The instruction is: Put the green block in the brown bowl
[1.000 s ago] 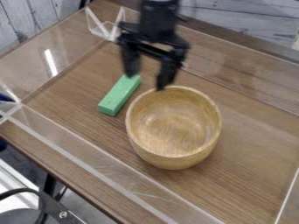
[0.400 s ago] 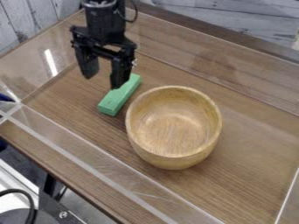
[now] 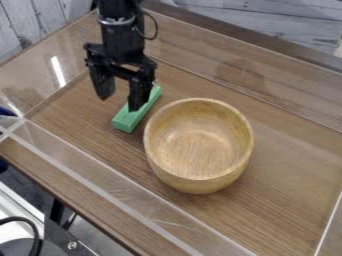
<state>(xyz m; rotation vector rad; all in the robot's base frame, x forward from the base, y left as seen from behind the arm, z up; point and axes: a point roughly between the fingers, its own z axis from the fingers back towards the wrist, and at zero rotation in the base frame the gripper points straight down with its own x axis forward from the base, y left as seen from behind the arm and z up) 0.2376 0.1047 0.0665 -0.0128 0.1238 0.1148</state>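
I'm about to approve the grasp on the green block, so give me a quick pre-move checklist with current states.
1. Gripper jaws open: ok.
2. Gripper pointing down over the green block: ok.
3. Jaws straddle the block: cannot tell; one finger overlaps it, the other sits to its left.
4. Block lying flat on the table: ok.
5. Brown bowl empty and upright: ok.
6. Block apart from bowl rim: cannot tell; they look very close.

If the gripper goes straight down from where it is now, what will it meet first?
Probably the green block. The gripper points down with open jaws over the block's far end, one finger already overlapping it. Depth is unclear, so a finger might reach the table beside it.
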